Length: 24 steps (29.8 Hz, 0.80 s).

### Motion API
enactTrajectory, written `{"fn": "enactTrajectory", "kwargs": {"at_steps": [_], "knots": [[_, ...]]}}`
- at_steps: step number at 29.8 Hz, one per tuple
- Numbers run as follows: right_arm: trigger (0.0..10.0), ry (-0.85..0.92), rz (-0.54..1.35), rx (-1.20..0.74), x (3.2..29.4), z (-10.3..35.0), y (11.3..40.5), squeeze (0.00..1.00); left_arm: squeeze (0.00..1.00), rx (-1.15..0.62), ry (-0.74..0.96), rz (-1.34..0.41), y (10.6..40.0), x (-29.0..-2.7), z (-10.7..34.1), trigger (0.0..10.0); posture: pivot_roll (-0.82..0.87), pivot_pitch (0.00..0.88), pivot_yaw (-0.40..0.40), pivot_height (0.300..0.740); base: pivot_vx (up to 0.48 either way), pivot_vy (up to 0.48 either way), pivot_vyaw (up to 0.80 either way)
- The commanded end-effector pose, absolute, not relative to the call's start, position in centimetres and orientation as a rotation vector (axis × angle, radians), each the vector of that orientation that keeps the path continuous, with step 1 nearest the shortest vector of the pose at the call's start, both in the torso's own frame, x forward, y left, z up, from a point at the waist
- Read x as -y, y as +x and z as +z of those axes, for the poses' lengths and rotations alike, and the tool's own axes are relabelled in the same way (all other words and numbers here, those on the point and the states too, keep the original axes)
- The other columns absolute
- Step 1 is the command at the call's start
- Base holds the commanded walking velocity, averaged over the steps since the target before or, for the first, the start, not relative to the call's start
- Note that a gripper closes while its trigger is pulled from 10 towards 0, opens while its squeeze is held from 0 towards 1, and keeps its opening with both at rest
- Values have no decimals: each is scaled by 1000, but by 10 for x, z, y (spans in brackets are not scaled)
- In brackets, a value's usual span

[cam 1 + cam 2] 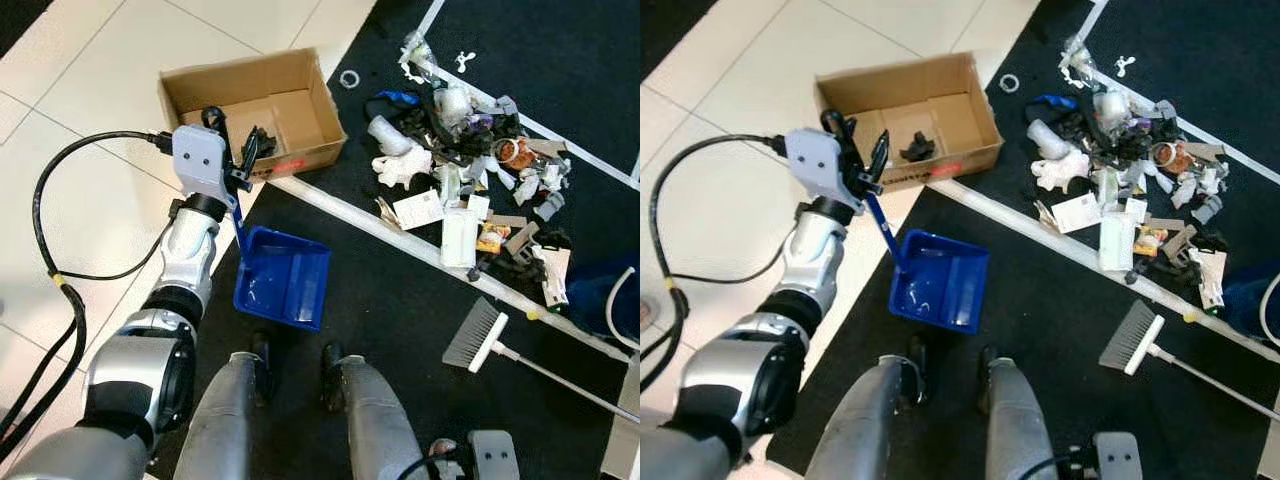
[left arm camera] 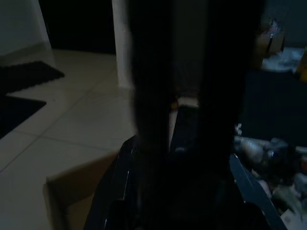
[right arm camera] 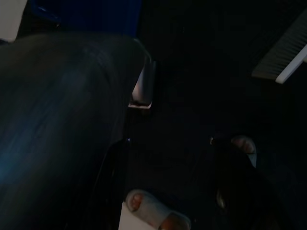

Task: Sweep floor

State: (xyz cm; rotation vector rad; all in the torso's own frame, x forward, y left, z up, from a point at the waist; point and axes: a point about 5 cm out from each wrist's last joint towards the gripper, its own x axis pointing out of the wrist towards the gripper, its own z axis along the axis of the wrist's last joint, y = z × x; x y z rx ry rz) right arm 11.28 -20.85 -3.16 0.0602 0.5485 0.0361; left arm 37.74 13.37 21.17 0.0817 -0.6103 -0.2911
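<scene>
Left gripper point(image 1: 238, 152): I see it clenched on the thin handle of the blue plastic dustpan point(image 1: 283, 277).
Dustpan: on the black mat, just before my feet.
Broom point(image 1: 478, 337): flat on the mat (pale bristles, white head), well apart.
Litter pile point(image 1: 470, 190): crumpled paper and scraps beyond the white strip.
Cardboard box point(image 1: 250, 105): open, on the tiles.
Right gripper point(image 3: 168, 158): hangs low; fingers spread apart.

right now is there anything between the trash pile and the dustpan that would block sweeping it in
No: only a flat white strip lies on the dark mat between the trash pile and the blue dustpan, which the left gripper holds by its handle. The broom lies on the mat on the dustpan's side of the strip.
</scene>
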Motion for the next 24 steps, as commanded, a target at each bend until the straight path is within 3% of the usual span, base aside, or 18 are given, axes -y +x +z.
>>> {"fn": "enactTrajectory", "kwargs": {"at_steps": [1,10,24], "knots": [[10000,77,22,-631,208,-44,96,0,0,640,59,-299,373,-132,209,10000,-131,545,-5,740,0,0,0],[10000,84,5,-586,210,-49,137,0,0,763,-15,-349,361,-121,224,10000,-62,418,35,740,0,0,0],[10000,83,-31,-546,218,-49,179,0,0,764,-194,-408,343,-100,217,10000,-20,260,49,740,0,0,0]]}}
